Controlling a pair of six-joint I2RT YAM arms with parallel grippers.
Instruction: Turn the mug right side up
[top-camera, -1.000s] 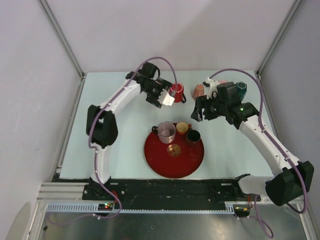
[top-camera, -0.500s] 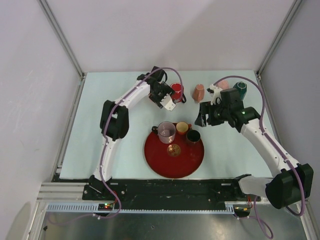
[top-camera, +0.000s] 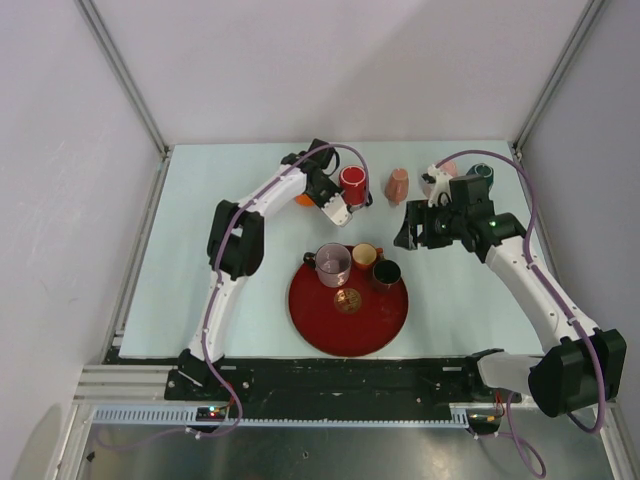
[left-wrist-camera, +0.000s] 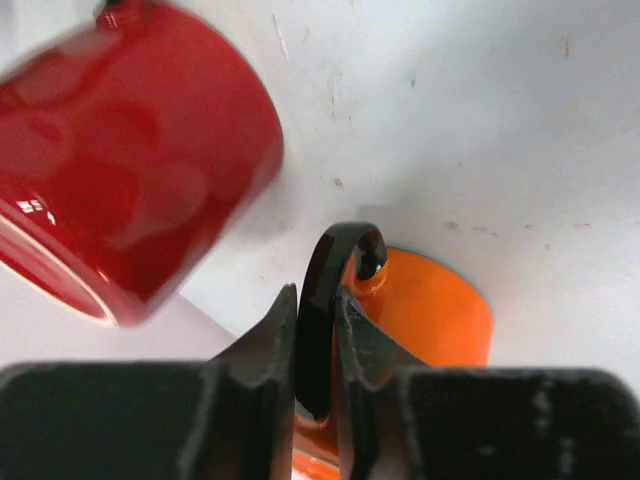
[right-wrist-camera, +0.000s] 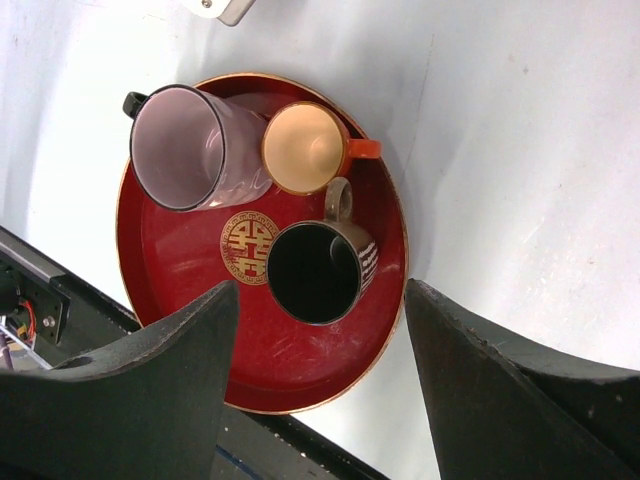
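Observation:
An orange mug (left-wrist-camera: 430, 310) with a black handle (left-wrist-camera: 325, 270) rests on the pale table at the back left. In the top view only a sliver of the orange mug (top-camera: 302, 199) shows beside the arm. My left gripper (left-wrist-camera: 316, 310) is shut on that handle, one finger on each side. I cannot tell which way up the mug stands. A glossy red mug (left-wrist-camera: 130, 170) stands free just beside it, and in the top view the red mug (top-camera: 352, 181) is right of the left gripper (top-camera: 322, 192). My right gripper (top-camera: 412, 226) hovers open and empty right of the tray.
A red round tray (right-wrist-camera: 330, 385) near the front holds a purple mug (right-wrist-camera: 185, 150), a small orange-handled cup (right-wrist-camera: 305, 148) and a dark brown mug (right-wrist-camera: 315, 270). A pink mug (top-camera: 398, 184), another pink one (top-camera: 437, 178) and a teal mug (top-camera: 483, 172) sit at the back right.
My left gripper has come down to the orange mug and shut on its black handle. The right gripper has drifted slightly to the right, still open.

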